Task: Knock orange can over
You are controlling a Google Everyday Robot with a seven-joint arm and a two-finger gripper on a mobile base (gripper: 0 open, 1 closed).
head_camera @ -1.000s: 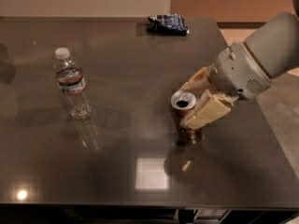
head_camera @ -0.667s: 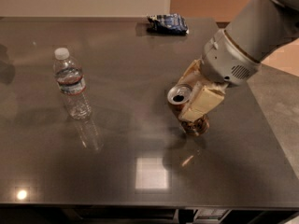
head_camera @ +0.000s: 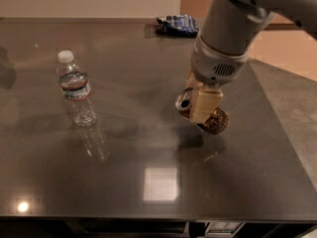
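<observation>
The orange can is a small coppery can with a silver top. It is tilted steeply to the left, right of the middle of the dark table, with its silver top facing left and its base raised to the right. My gripper reaches down from the upper right and straddles the can. One cream finger lies across the can's front and the other is behind it. The jaws look closed on the can.
A clear plastic water bottle with a white cap stands upright at the left. A dark blue snack bag lies at the table's far edge. The table's right edge runs close beside the can.
The arm has swung up and left over the can. The can has gone from nearly upright to steeply tilted, top to the left. The bottle has not moved.
</observation>
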